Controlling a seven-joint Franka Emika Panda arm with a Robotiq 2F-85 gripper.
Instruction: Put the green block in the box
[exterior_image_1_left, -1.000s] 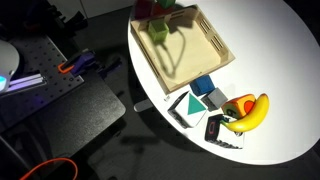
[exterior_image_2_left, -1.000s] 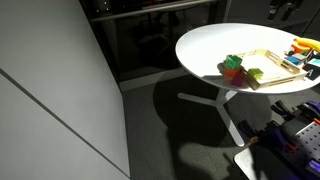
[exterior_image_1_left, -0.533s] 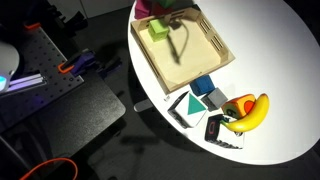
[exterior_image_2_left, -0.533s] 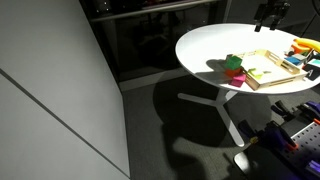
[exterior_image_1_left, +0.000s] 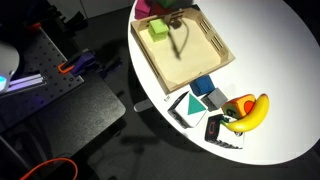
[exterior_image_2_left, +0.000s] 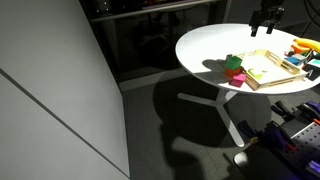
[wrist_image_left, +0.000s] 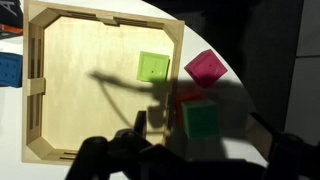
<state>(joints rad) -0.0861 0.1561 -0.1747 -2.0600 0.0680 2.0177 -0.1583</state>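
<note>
In the wrist view the green block (wrist_image_left: 200, 118) stands on the white table just outside the box's rim, on or against a red block (wrist_image_left: 183, 98), with a pink block (wrist_image_left: 205, 67) beside it. The box (wrist_image_left: 80, 110) is a shallow light-wood tray holding a paler yellow-green cube (wrist_image_left: 153, 67). My gripper (wrist_image_left: 200, 145) is open and empty, its fingers spread either side of the green block, above it. In an exterior view the green block (exterior_image_2_left: 232, 61) sits at the box's (exterior_image_2_left: 268, 70) near end, and the gripper (exterior_image_2_left: 267, 14) hangs above the table.
A blue block (exterior_image_1_left: 204, 85), a banana (exterior_image_1_left: 250, 112) and a gray block and some picture cubes lie past the box's (exterior_image_1_left: 195, 55) other end. The round table's edge (exterior_image_1_left: 140, 70) runs close to the box. A blue block (wrist_image_left: 8, 68) also shows in the wrist view.
The gripper has moved across the table toward the blocks' end of the box. The blocks have not moved in the last half second.
</note>
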